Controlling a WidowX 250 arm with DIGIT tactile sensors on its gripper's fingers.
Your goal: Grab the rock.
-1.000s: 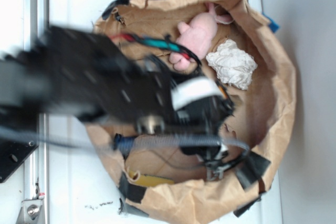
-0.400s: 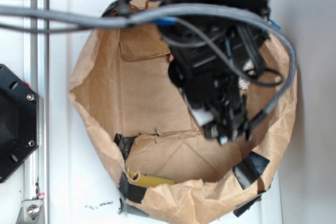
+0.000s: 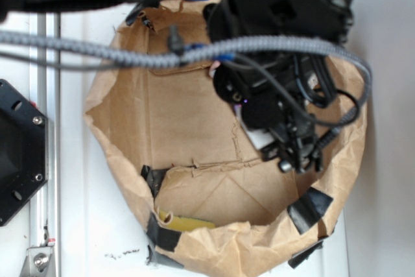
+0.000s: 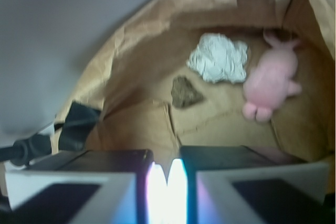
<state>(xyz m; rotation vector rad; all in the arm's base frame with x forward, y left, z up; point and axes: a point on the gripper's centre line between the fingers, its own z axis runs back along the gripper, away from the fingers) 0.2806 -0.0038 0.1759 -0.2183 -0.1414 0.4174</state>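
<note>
Well ahead of the end effector [image 4: 167, 182], at about twelve o'clock in the wrist view, the rock [image 4: 185, 92] lies on the brown paper floor of the paper bag [image 4: 131, 35], clear of the fingers and untouched. Its two fingers [image 4: 110, 182] sit at the bottom edge of that view, nearly pressed together with only a thin bright slit between them, and nothing is caught in that slit. The crumpled white paper ball [image 4: 219, 59] rests just beside the rock at roughly one o'clock from it, and the pink plush toy [image 4: 270, 80] lies at about three o'clock from the rock, near the wad.

In the exterior view the black arm and its grey cables fill the upper half of the frame and cover the upper right part of the bag [image 3: 194, 128], so the rock, the wad and the toy are all hidden there. The end effector [image 3: 295, 160] hangs over the bag's right side, around four o'clock of the opening, too blurred to read its fingers. The bag sits on a white worktop [image 3: 84, 225], with black tape patches [image 3: 308, 209] at its lower rim
</note>
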